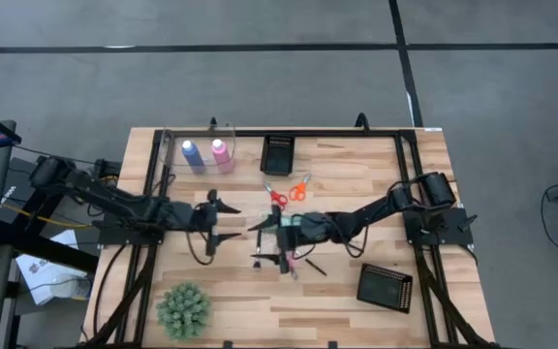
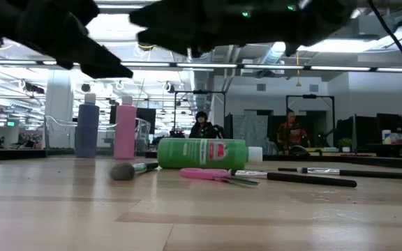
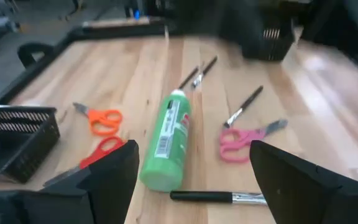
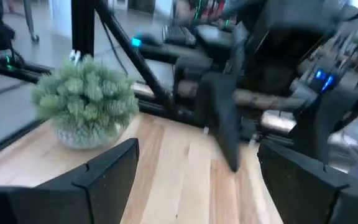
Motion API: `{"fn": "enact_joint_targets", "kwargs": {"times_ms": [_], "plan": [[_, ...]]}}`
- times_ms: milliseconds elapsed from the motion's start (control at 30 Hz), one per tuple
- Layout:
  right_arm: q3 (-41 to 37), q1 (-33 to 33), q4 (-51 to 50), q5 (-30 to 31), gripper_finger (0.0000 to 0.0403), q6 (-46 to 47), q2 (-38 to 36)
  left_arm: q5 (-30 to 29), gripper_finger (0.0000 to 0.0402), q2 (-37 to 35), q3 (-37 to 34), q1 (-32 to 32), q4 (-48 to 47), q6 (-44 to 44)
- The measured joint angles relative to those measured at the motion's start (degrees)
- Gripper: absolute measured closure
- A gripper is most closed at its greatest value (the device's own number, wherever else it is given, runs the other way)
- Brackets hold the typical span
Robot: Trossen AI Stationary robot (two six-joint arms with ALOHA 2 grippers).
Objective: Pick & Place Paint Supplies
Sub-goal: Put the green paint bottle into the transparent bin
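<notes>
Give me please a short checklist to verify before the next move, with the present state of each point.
1. Left gripper open, nothing held: ok.
2. Right gripper open, nothing between its fingers: ok.
3. Green bottle upright: not ok, it lies on its side.
4. Blue bottle and pink bottle upright: ok.
5. Pink scissors apart from green bottle: ok.
6. Brush free of the left fingers: cannot tell.

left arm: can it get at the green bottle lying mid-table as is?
Probably yes. The open left gripper faces the green bottle, which lies flat with a brush before it; the right gripper hovers close above, though.
</notes>
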Motion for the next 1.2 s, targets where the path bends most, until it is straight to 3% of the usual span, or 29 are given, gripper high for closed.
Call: {"fn": "enact_joint_targets", "kwargs": {"times_ms": [300, 700, 1200], "plan": [[-18.4, 2.4, 21.8, 4.6, 0.0086, 0.2, -9.8, 0.1, 0.0103, 16.4, 11.7, 0.9, -5.5, 1.5], [-33.7, 6.5, 21.8, 14.2, 0.0086, 2.3, -20.9, 5.7, 0.0103, 30.1, 25.2, 7.4, -19.2, 1.7], [-36.9, 7.2, 20.3, 15.2, 0.0086, 4.4, -22.9, 6.5, 0.0103, 42.4, 37.6, 11.2, -31.5, 6.3]]}}
